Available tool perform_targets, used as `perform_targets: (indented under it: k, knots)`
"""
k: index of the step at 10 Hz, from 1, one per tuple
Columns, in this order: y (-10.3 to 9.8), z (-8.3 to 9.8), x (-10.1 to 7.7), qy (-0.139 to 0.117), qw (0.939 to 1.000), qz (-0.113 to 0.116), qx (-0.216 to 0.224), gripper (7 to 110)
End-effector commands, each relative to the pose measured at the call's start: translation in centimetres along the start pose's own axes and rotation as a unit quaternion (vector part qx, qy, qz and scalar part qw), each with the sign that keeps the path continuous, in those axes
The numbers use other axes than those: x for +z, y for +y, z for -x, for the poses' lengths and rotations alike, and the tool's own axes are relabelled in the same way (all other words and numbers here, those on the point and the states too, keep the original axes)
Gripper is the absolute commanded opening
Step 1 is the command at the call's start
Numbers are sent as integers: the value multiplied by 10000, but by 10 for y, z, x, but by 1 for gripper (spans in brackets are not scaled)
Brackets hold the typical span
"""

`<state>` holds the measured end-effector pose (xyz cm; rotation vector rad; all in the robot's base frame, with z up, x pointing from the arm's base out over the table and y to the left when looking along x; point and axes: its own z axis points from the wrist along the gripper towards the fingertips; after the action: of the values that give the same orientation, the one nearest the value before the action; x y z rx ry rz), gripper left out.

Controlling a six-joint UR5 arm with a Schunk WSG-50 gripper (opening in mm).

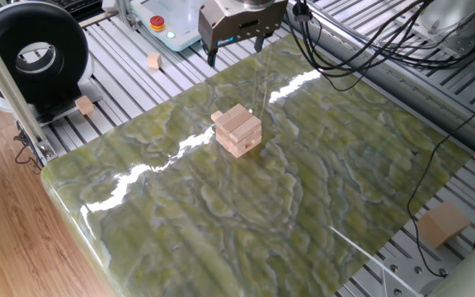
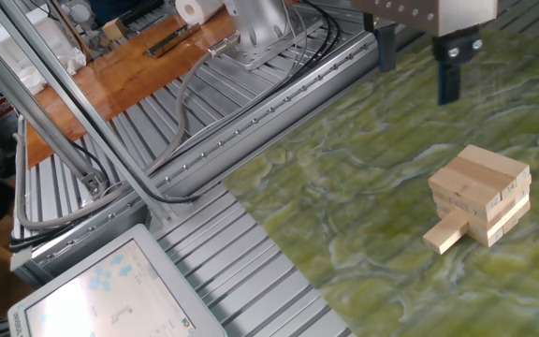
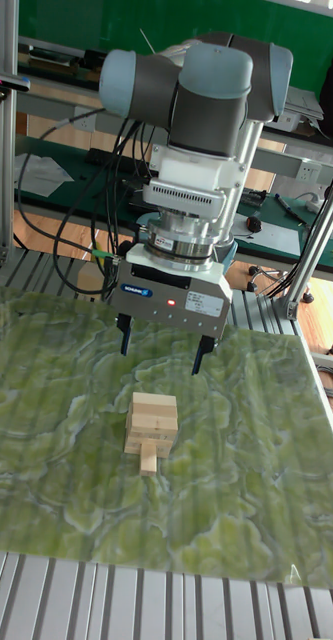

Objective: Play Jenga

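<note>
Black and slim, the two fingers (image 3: pixel 124 336) are hanging spread wide apart with nothing between them, so the gripper (image 3: pixel 161 355) is released and empty above the far part of the table. In the tall fixed view it is hovering behind and above the Jenga tower (image 3: pixel 151 425), clear of it. Its grey body is carrying a blue label and a small red light that only this view is showing, along with the UR5 arm (image 3: pixel 211 95) rising above it.

One fixed view is cutting the gripper (image 1: pixel 236 51) off at the top edge, but it is showing the loose small wooden cubes (image 1: pixel 153 60) lying on the slatted metal frame (image 1: pixel 126 95), and a larger tan cube (image 1: pixel 444 224) off the table's near right corner.

The tower (image 1: pixel 237 129) is standing upright near the middle of the green marbled tabletop (image 1: pixel 246 223). The other fixed view (image 2: pixel 480 195) is showing its pale oblong blocks stacked in crossed layers, slightly uneven at the sides, with one protruding block (image 2: pixel 445 231) sticking out from the bottom layer and resting on the tabletop.
</note>
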<state>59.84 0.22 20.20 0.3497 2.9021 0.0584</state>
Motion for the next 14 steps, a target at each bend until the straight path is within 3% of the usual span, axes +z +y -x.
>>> perform_targets:
  k: [1, 3, 6, 8, 10, 11, 13, 14]
  knots:
    - [11, 9, -3, -171, 9993, 137, 295, 7]
    - [17, 8, -4, -172, 9992, 107, 334, 7]
    - [-6, 8, -4, -184, 9990, -410, 18, 7]
    - [6, 3, -4, -67, 9993, -148, -336, 7]
    - [-2, -5, -3, 68, 9981, -383, -482, 7]
    - [7, -10, -3, 153, 9982, -207, -533, 7]
    - [5, -67, -15, 1315, 9875, -157, -851, 7]
    - [14, -70, -13, 1372, 9867, 25, -873, 7]
